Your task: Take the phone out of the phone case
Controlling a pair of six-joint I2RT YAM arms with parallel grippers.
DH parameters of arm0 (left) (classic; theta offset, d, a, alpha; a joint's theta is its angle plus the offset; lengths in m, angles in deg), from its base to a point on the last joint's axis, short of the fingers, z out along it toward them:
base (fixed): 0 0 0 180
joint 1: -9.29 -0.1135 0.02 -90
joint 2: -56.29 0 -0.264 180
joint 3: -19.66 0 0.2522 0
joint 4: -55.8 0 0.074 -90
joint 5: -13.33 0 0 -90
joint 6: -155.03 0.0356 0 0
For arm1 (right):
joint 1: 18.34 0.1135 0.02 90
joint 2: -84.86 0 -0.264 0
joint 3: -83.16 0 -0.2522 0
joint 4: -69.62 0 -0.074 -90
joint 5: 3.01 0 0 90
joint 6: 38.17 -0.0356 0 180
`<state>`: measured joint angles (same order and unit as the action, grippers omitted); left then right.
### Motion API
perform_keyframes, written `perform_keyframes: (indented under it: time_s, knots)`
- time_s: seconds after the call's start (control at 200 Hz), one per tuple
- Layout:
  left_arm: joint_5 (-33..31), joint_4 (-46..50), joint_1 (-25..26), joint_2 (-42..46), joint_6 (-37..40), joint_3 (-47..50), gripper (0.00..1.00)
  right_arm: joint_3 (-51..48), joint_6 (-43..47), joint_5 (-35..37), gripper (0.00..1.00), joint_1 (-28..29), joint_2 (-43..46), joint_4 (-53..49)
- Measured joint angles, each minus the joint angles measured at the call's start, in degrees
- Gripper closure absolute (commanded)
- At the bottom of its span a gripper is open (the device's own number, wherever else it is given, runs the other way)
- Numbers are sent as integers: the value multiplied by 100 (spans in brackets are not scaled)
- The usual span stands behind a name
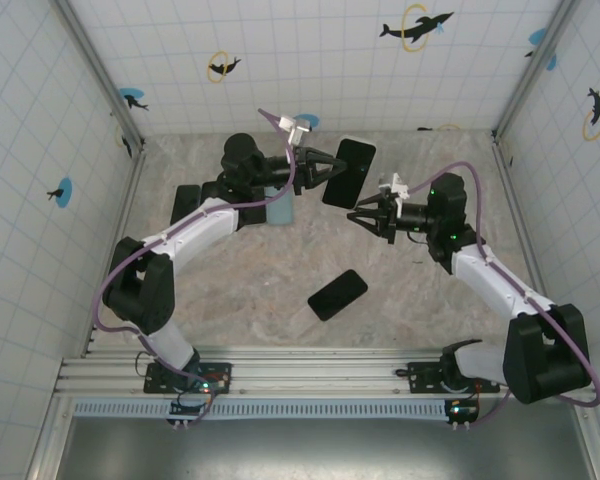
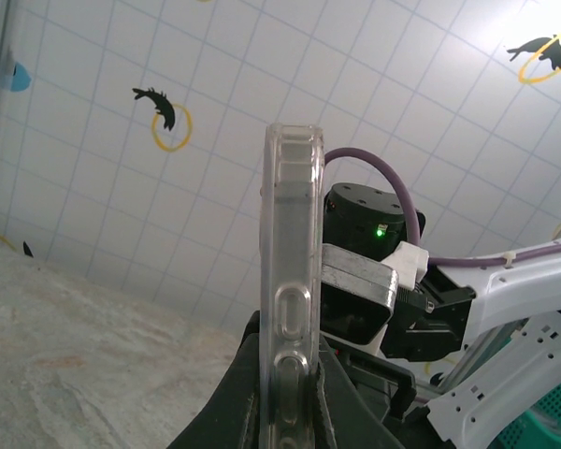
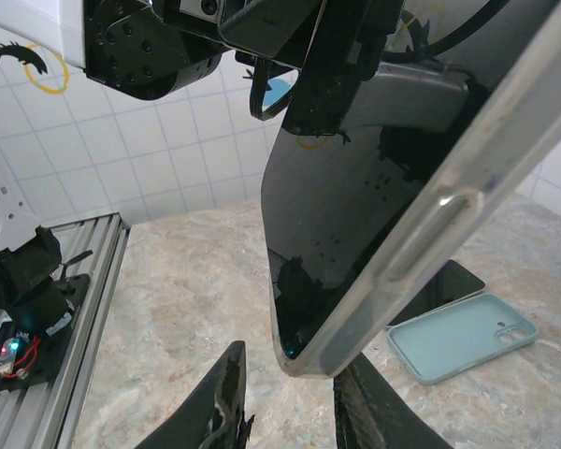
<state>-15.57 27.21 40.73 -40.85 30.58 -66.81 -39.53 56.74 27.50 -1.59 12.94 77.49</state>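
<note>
Left jaws are clamped shut on one long side of the clear phone case [image 2: 290,309], which is edge-on to the left wrist camera and lifted off the bench [image 1: 230,300]. The phone [image 3: 355,215] sits inside it, dark screen framed by the clear rim, so it is not out yet. In the top view the cased phone is in the air at 12 o'clock of bench centre. Right jaws are at its 5 o'clock, partly open and holding nothing. The case's bottom corner hangs just above the gap between the right fingers [image 3: 229,393]; can't tell if it touches them. A spare black phone [image 1: 337,294] lies flat at 6 o'clock and a teal case [image 3: 463,337] at 8 o'clock. Progress: lift and presentation look done, separation not begun. Remaining: right jaws take or push the phone and work it free of the case.
</note>
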Motion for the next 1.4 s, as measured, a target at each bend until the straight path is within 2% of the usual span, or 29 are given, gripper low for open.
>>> perform_keyframes:
  time_s: [0.621,1.401]
  knots:
    - [149,-24,0,0,-85,0,100,2,-199,-103,76,2,-103,125]
    - [234,-223,-7,0,-260,2,100,11,-407,-238,73,13,-203,299]
